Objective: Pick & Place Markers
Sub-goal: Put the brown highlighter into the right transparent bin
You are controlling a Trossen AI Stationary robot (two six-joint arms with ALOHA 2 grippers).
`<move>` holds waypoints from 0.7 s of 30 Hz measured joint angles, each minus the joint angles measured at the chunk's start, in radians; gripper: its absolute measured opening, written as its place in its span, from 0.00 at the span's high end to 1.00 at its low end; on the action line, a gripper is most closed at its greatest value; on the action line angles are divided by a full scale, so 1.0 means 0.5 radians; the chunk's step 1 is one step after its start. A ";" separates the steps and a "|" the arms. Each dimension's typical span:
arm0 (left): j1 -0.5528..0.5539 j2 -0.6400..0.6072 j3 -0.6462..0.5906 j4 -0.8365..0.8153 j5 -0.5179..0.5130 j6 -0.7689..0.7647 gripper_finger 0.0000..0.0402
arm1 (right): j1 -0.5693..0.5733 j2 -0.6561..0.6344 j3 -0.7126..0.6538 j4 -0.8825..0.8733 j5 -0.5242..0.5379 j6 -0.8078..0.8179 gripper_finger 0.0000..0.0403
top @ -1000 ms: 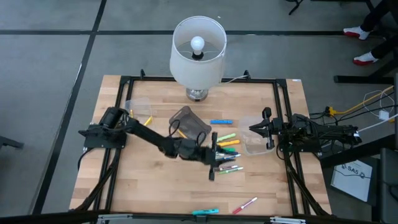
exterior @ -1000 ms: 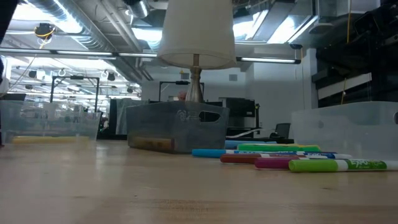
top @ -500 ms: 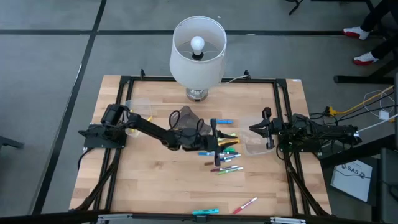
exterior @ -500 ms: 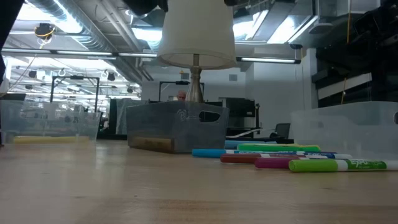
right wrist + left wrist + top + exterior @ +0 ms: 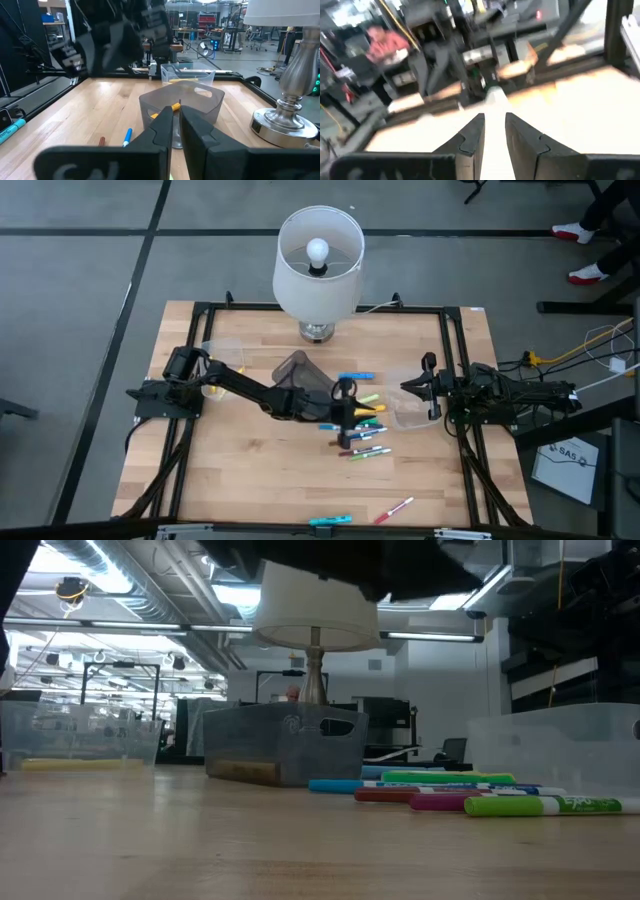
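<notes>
Fingers (image 5: pixel 520 137) of left arm, empty, moved toward the lamp (image 5: pixel 318 265).

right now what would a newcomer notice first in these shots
Probably the lit lamp at the table's far edge. Next, the left gripper stretched to mid-table, empty above the heap of markers. The right gripper waits over a clear bin at the right.

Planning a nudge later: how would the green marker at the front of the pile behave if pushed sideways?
The green marker looks round-barrelled and lies flat on the bare wooden table, so it would probably roll rather than slide. It seems thin and stiff, likely light. Rolling back, it would probably bump the pink marker beside it.
</notes>
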 joint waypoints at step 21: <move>-0.036 0.093 0.431 -1.196 -0.038 -0.244 0.82 | 0.000 0.000 0.001 0.000 0.000 0.000 0.91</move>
